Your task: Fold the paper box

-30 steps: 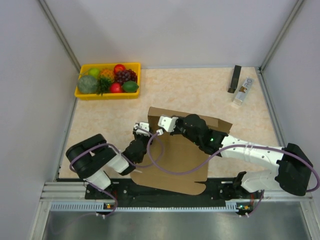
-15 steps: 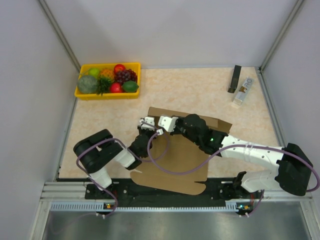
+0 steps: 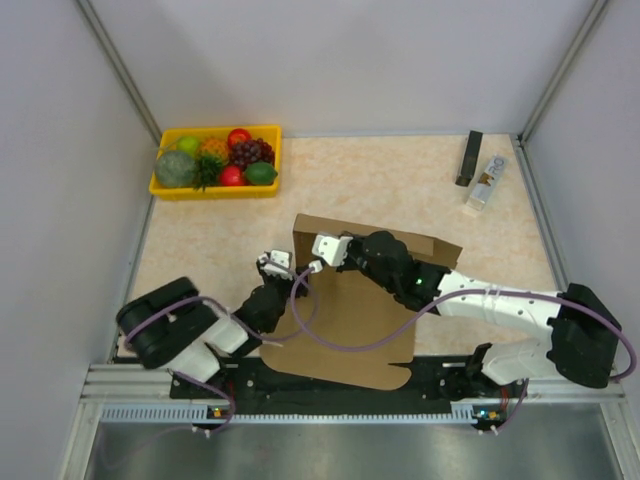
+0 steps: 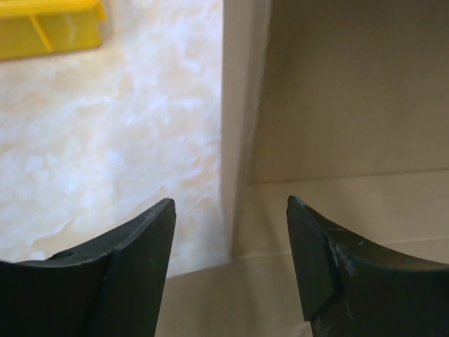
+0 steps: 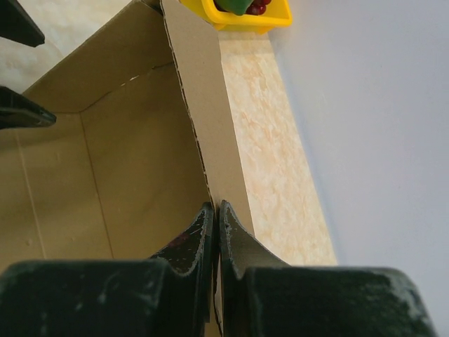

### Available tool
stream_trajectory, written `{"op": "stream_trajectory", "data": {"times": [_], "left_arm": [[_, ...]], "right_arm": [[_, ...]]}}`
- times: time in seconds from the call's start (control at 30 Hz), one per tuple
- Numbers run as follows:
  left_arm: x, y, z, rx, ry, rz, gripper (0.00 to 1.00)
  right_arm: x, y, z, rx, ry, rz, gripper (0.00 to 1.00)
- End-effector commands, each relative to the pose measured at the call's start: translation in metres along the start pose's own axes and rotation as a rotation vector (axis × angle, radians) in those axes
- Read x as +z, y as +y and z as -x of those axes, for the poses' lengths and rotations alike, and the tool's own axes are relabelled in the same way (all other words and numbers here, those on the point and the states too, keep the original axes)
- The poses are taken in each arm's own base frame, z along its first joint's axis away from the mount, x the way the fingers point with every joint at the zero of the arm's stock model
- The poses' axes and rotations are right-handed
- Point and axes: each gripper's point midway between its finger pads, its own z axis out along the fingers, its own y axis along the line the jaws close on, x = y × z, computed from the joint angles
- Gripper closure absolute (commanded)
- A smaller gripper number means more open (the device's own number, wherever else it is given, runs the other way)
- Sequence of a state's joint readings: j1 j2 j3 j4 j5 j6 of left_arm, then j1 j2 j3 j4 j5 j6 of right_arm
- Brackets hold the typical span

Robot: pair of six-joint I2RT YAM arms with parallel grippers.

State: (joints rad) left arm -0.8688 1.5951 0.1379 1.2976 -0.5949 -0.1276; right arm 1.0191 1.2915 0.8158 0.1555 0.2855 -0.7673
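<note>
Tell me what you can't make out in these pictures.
- Top external: the right arm hides part of the brown corrugated cardboard box.
- Right wrist: the right gripper hides the wall edge it pinches.
- Left wrist: the yellow plastic tray is cut by the top edge.
- Top external: the small pale object far right is too small to identify.

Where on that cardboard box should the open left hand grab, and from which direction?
Probably the left side wall of the paper box: a thin upright panel. The left hand faces its edge, so advance, one finger each side, and pinch across it, as the right hand does on the back wall.
</note>
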Motion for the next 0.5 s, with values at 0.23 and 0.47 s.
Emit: {"op": "stream_trajectory", "data": {"times": [0.23,0.47], "left_arm": [[-0.066,-0.037,0.084,-0.276,-0.038,-0.333,0.33],[-0.082,0.009,0.135,-0.323,-0.033,-0.141,0.32]], "right_arm": [[0.006,0.011,-0.003,0.013,0.002,0.022,1.0],[0.008,0.013,-0.002,0.016,-0.007,0.027,1.0]]}}
